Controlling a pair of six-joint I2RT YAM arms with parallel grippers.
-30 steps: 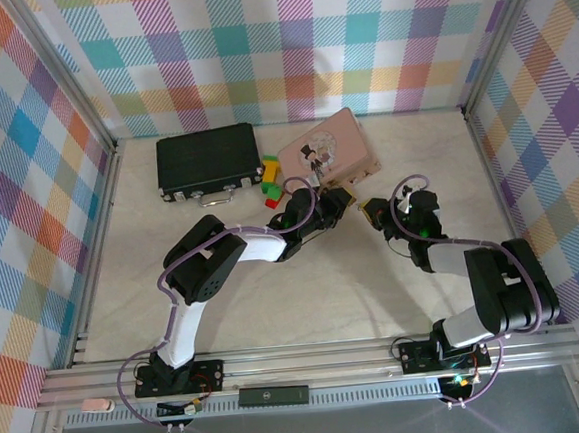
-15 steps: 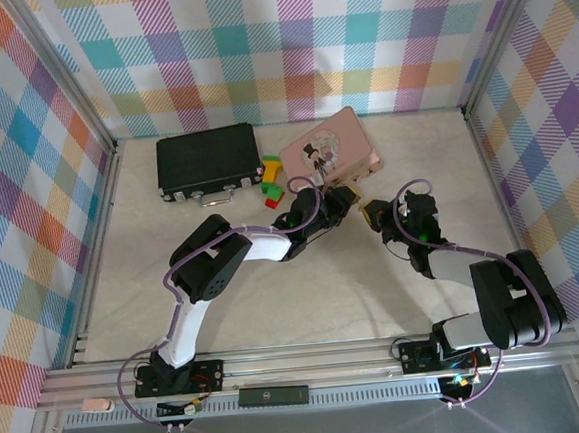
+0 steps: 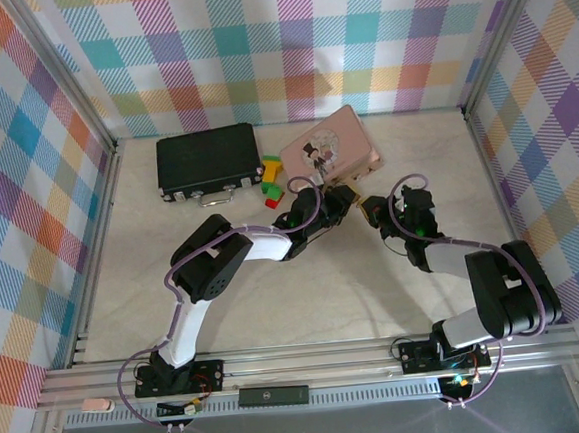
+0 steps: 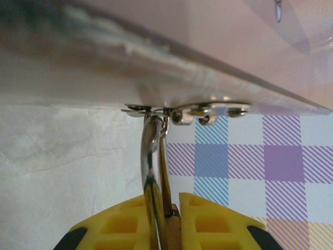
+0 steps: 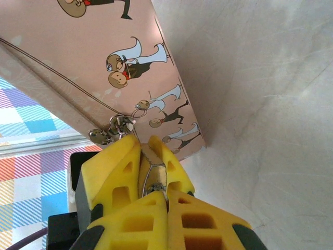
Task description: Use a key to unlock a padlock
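Observation:
The small brass padlock hangs by its silver shackle from the hasp of the pink tin box. My left gripper is shut on the padlock's brass body, just in front of the box. In the right wrist view the padlock sits between the left gripper's yellow fingers. My right gripper is shut on the key, whose tip meets the bottom of the padlock; most of the key is hidden. From above, the left gripper and the right gripper face each other closely.
A black case lies at the back left. Coloured toy blocks lie between it and the pink box. Checked walls enclose the table on three sides. The marbled tabletop lies open toward the front.
Almost nothing: the right arm's elbow swayed a little and came back. Both grippers keep their holds by the box's hasp.

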